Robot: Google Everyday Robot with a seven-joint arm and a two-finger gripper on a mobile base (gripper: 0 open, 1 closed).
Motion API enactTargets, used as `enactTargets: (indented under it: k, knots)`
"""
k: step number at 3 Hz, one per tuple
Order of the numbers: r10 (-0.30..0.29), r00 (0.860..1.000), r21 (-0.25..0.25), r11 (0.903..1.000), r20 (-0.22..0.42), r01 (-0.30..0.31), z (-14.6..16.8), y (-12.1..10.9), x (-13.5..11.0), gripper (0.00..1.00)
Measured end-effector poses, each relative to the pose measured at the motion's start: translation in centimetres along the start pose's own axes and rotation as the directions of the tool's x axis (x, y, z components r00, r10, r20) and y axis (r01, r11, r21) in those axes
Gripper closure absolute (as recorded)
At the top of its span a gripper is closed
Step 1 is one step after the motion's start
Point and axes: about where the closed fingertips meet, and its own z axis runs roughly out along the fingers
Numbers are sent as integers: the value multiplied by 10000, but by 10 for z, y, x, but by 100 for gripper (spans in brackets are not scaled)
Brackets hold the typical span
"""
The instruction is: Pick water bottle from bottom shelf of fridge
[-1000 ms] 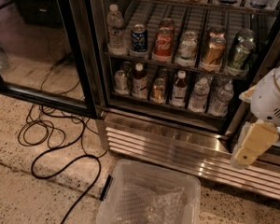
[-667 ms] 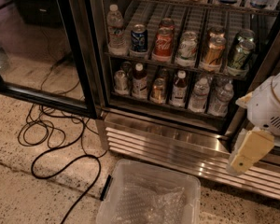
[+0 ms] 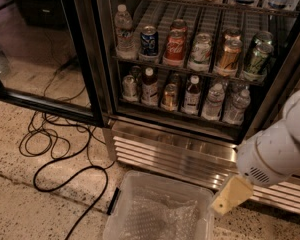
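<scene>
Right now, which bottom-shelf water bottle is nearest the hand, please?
The rightmost water bottle; the other water bottle stands left of it. The hand hangs below it.

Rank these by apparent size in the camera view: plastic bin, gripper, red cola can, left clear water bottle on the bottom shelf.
1. plastic bin.
2. gripper, low right before the grille; nearness to the camera inflates it.
3. left water bottle on the bottom shelf and red cola can look alike; not ranked.
</scene>
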Motion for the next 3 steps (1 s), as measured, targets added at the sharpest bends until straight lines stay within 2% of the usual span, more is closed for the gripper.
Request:
enactTargets:
  k: [1, 2, 3]
  knots:
    - [695, 9976, -127, 9975, -11, -695, 37, 8, 9, 0]
    - [695, 9976, -127, 9975, -8, -695, 37, 8, 9, 0]
    - [1521, 9876, -219, 9882, 399, -1514, 63, 13, 7, 0]
